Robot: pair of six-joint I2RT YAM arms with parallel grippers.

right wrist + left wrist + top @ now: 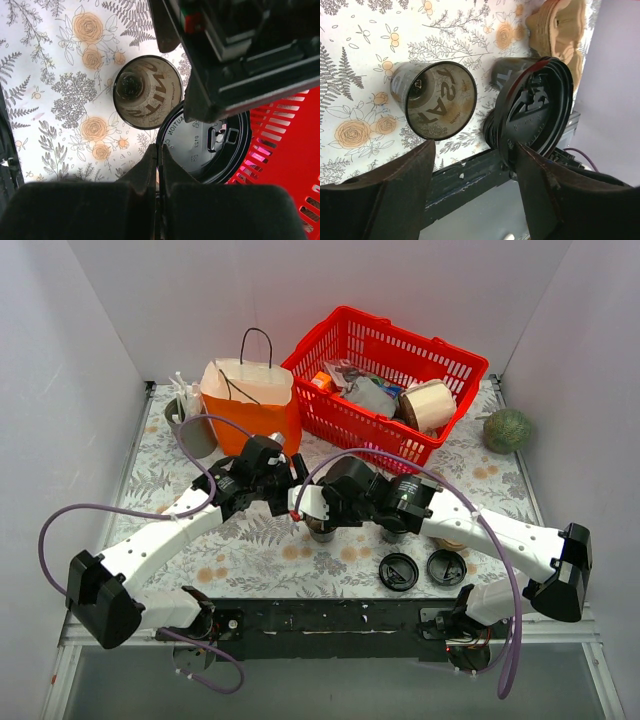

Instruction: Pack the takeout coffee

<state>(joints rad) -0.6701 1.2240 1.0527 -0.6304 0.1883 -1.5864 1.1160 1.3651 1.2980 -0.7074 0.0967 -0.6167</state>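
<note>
**Coffee cup [320, 531] open, lid off**

Top view: it stands just in front of the red basket [360, 430], under both arms.
Left wrist: left gripper [472, 155] gapes empty; the cup shows brown inside.
Right wrist: right gripper [160, 156] pinches the black lid [205, 145] by its rim, between cup and basket.

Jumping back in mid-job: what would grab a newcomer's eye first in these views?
The right gripper pinches the rim of a round black lid, held tilted beside the open takeout cup, which is brown inside and stands on the floral tablecloth. The left gripper hovers open close by. Behind the arms, a red basket and an orange paper bag stand at the far side.
</note>
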